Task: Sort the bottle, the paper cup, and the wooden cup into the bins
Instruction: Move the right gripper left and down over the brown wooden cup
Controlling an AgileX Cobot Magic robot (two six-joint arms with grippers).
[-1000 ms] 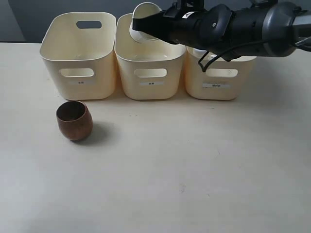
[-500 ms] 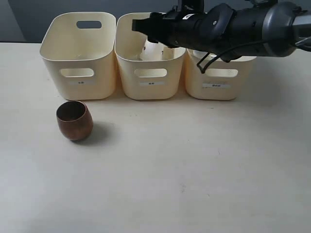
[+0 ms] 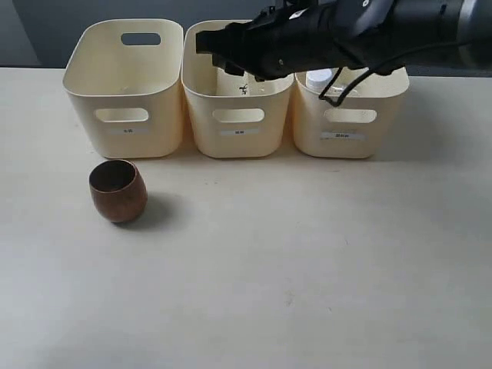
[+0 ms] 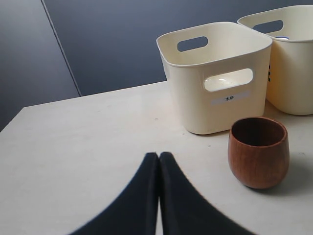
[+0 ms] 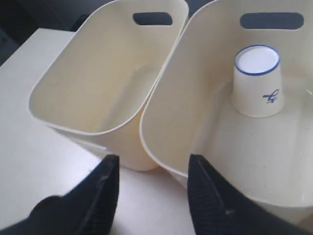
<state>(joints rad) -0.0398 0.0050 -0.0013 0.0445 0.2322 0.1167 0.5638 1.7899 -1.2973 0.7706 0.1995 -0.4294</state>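
Observation:
The paper cup (image 5: pixel 257 81) stands upside down inside the middle bin (image 5: pixel 161 105), its blue mark facing out; in the exterior view the paper cup (image 3: pixel 233 84) shows just under the arm. My right gripper (image 3: pixel 206 44) hovers open over that middle bin (image 3: pixel 238 137) near its left rim, and the right gripper (image 5: pixel 154 161) has nothing between its fingers. The bottle's white cap (image 3: pixel 319 78) pokes up in the right bin (image 3: pixel 350 138). The wooden cup (image 3: pixel 117 191) stands upright on the table before the left bin (image 3: pixel 123 138). My left gripper (image 4: pixel 159 155) is shut and empty, left of the wooden cup (image 4: pixel 258 152).
The left bin (image 4: pixel 215 98) holds nothing that I can see. The pale table (image 3: pixel 307 261) stretches in front of the bins. The right arm (image 3: pixel 369 31) spans the tops of the middle and right bins.
The right gripper has let go of the paper cup, which dropped into the middle bin and now rests upside down. The right arm has shifted slightly left. The wooden cup has not moved.

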